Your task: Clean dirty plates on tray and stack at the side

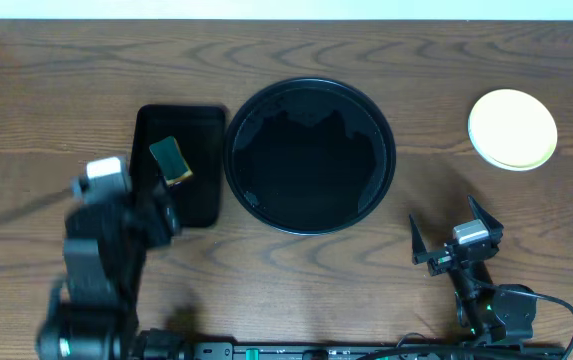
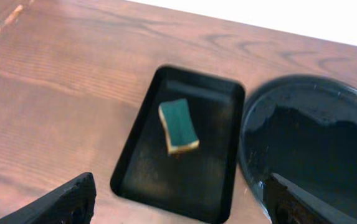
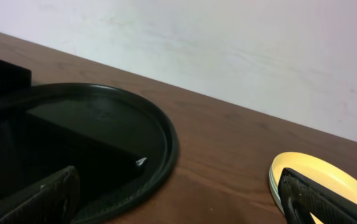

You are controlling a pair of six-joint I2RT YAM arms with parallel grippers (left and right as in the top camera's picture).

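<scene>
The plates (image 1: pixel 512 129) lie stacked on the bare wood at the far right, pale yellow on top with a mint edge showing beneath in the right wrist view (image 3: pixel 328 177). The round black tray (image 1: pixel 390 150) sits mid-table with no plate on it; its rim also shows in the left wrist view (image 2: pixel 248 134) and the right wrist view (image 3: pixel 169 149). My left gripper (image 1: pixel 158 215) (image 2: pixel 178 208) is open and empty over the near end of the rectangular tray. My right gripper (image 1: pixel 451 232) (image 3: pixel 178 205) is open and empty, between the round tray and the stack.
A smaller rectangular black tray (image 1: pixel 204 195) (image 2: pixel 218 180) lies left of the round tray, with a green-and-yellow sponge (image 1: pixel 171 158) (image 2: pixel 178 126) in it. Cables run along the table's front edge.
</scene>
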